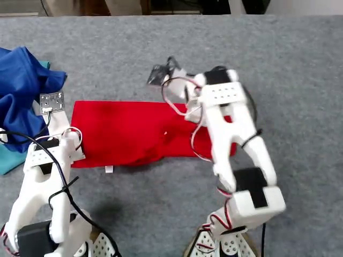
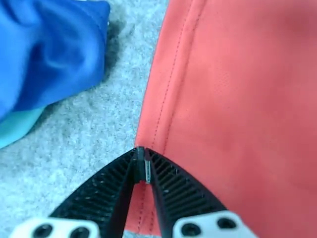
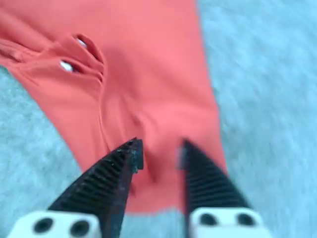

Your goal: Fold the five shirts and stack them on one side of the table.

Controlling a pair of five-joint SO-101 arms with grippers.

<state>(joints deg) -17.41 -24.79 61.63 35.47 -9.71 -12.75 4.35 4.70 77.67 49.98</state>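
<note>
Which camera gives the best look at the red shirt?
The high view: most of the red shirt shows, spread flat. The left wrist view shows its stitched edge at the shut left end effector; the right wrist view, a creased stretch beyond the open right end effector.

We see the counter from above; both wrist cameras look down close onto the red shirt, shared by all views.

Red shirt — blue shirt, teal shirt; grey table.
</note>
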